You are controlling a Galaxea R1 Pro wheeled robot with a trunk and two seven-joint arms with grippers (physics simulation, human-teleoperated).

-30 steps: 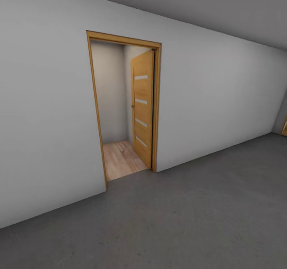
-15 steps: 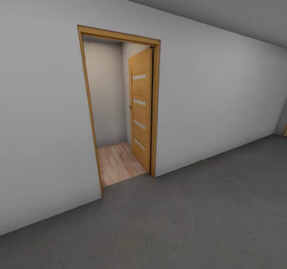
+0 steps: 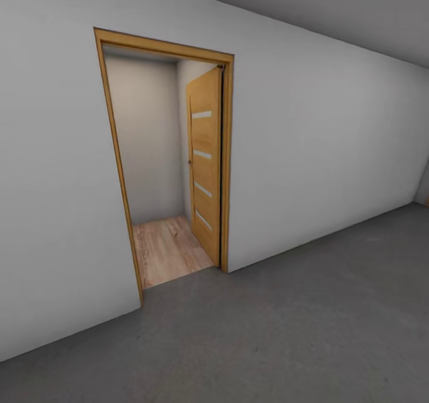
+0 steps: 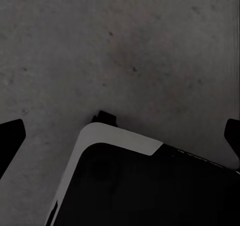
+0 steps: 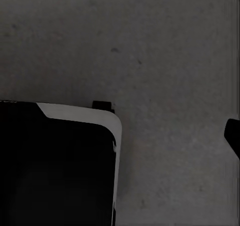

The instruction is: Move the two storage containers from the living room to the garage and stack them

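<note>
Containers are not to be seen from where you stand: from the head view you face a white wall [image 3: 322, 152] on the grey concrete floor [image 3: 286, 331], so you look to be in the garage, heading for the doorway [image 3: 161, 158] and presumably the living room beyond. The door [image 3: 205, 164] is swung inward and stands near the right jamb, narrowing the opening; you approach at an angle, so the base or an elbow could clip the frame [image 3: 116, 152] if you do not square up first. Beyond the sill lies a strip of wood floor [image 3: 167, 248], then a wall close behind, so a tight turn probably waits inside. No writing anywhere here.

Left wrist view: the left pincer [image 4: 120, 136] hangs over concrete above a corner of the robot's base [image 4: 120, 151], dark fingertips [image 4: 10, 136] wide apart, holding nothing. No label.

Right wrist view: one fingertip [image 5: 232, 136] of the right pincer shows at the edge; I cannot tell its spread. The base [image 5: 80, 118] sits below. No markings
</note>
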